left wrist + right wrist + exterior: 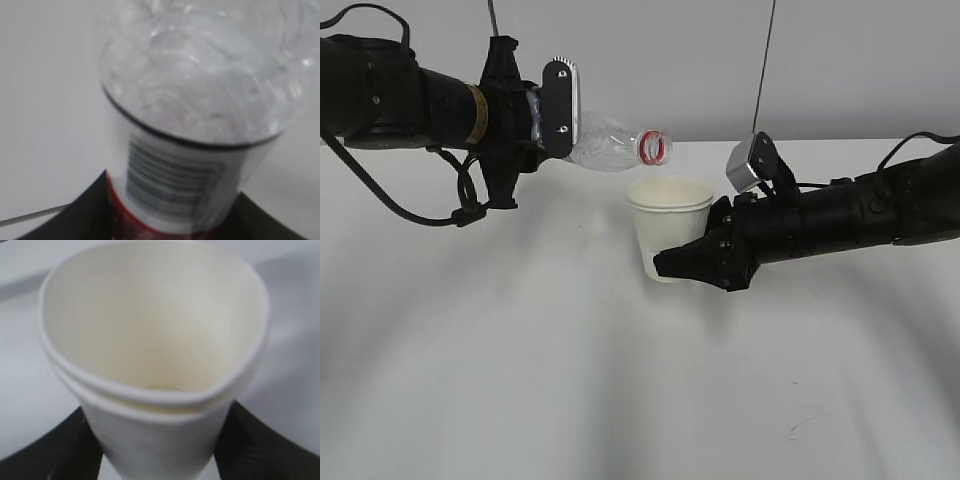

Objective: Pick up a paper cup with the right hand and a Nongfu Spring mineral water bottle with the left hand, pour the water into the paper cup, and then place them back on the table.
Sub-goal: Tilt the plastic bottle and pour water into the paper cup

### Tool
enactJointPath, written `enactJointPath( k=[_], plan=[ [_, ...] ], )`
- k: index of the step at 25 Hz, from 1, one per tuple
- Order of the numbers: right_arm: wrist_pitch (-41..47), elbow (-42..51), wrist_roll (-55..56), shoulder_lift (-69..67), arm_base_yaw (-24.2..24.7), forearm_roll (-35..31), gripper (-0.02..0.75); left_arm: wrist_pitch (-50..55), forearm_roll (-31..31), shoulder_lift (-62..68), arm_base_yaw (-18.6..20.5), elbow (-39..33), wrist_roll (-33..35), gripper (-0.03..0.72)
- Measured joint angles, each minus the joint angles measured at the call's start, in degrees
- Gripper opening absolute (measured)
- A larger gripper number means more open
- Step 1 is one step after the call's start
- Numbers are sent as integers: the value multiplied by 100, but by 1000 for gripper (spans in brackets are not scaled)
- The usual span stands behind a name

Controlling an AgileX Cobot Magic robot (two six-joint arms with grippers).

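Holding the Nongfu Spring mineral water bottle (605,143) sideways, my left hand (552,110) is squeezed tight on its body. Its open mouth with the red ring points right, just above the rim of the paper cup (667,228). My right hand (682,262) is clamped on the cup's lower part and keeps it upright, up off the table (520,380). I can see two rolled rims, one inside the other, squashed a bit. I can't tell if any water is in it.

Left gripper (552,135) clamped, wrist rolled sideways; right gripper (670,263) clamped, arm reaching leftward.
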State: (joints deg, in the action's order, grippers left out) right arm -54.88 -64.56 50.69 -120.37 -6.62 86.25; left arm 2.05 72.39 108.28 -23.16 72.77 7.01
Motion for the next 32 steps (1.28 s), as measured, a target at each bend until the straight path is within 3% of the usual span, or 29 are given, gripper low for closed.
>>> enactJointPath(
  k=[32],
  plan=[
    [157,-6,632,0,-171,578,438,154,904,0,-11,0,17,308]
  ],
)
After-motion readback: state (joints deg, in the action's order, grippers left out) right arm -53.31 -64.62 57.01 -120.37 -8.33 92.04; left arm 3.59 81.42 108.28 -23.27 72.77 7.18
